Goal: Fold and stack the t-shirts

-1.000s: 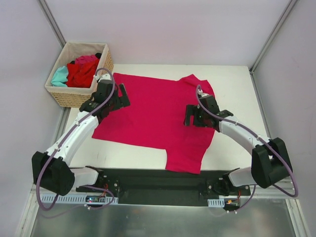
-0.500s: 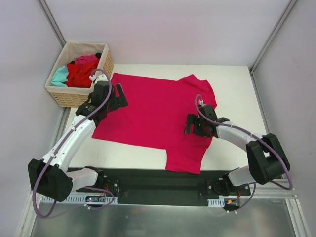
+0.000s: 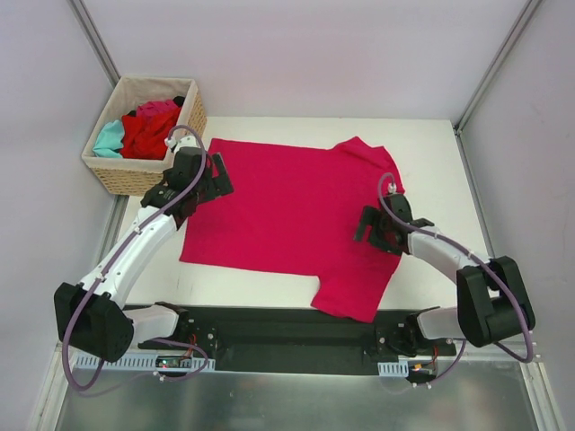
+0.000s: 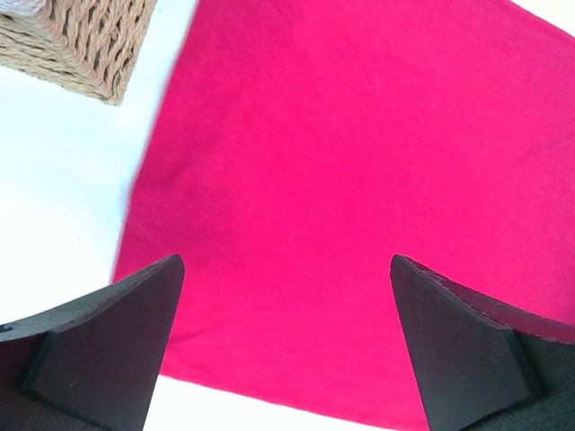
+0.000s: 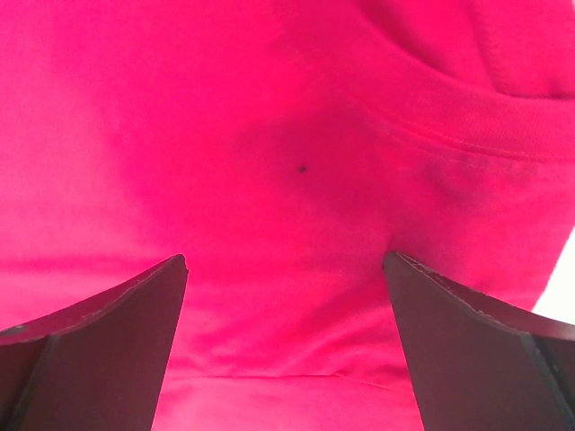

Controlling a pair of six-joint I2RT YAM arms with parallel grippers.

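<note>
A magenta-pink t-shirt (image 3: 287, 211) lies spread flat on the white table; it fills the left wrist view (image 4: 359, 180) and the right wrist view (image 5: 269, 162). My left gripper (image 3: 205, 182) is open over the shirt's left edge, with nothing between its fingers. My right gripper (image 3: 377, 230) is open over the shirt's right side, by the sleeve, pressing down on the cloth. Red, pink and teal t-shirts (image 3: 144, 130) lie bunched in the basket.
A tan wicker basket (image 3: 135, 171) stands at the table's back left corner, close to my left gripper; its corner shows in the left wrist view (image 4: 81, 45). Bare white table (image 3: 431, 162) lies right of the shirt. A black rail runs along the near edge.
The shirt has slid to the right on the table. My right gripper moved right and toward the near edge with it. My left gripper stayed over the shirt's left edge.
</note>
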